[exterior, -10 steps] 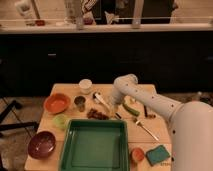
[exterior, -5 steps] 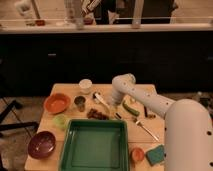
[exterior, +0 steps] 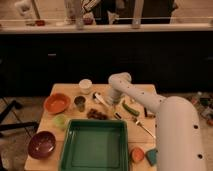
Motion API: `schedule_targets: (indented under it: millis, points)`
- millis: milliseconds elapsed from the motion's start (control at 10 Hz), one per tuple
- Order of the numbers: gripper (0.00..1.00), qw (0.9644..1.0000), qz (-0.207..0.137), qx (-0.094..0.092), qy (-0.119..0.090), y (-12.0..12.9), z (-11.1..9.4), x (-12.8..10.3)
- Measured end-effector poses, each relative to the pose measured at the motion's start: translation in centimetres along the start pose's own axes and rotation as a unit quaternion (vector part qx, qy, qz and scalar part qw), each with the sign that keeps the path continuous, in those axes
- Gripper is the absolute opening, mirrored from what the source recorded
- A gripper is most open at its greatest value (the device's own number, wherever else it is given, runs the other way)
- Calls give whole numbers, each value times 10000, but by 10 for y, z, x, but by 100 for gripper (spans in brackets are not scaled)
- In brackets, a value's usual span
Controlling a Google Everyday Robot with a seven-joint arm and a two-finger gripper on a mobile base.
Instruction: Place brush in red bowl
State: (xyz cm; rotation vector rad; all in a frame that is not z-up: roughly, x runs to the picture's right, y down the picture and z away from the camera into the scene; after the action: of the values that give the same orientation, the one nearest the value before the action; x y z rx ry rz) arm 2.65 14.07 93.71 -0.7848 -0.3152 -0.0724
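Shifted slightly left, the gripper (exterior: 112, 101) hangs over the brush (exterior: 97, 97); its state unclear.

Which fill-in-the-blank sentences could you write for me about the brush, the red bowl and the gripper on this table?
1. The red bowl stands near the table's ___ edge.
2. The brush lies on the ___, not in the bowl.
3. The gripper is low beside the brush, behind the big green ___.
Missing words: left; table; tray.
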Motion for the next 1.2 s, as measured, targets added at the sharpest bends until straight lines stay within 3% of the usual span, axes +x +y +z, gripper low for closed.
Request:
schedule_targets:
  millis: [500,700,800,1200]
  points:
    - [1,10000,-15,-42,-5,2,-5,-3]
    - [0,10000,-10,-32,7,2,-5,-2]
    - [0,9999,-4,76,70,4,-9,4]
    - [0,9963,183,838,-103,2,-52,7]
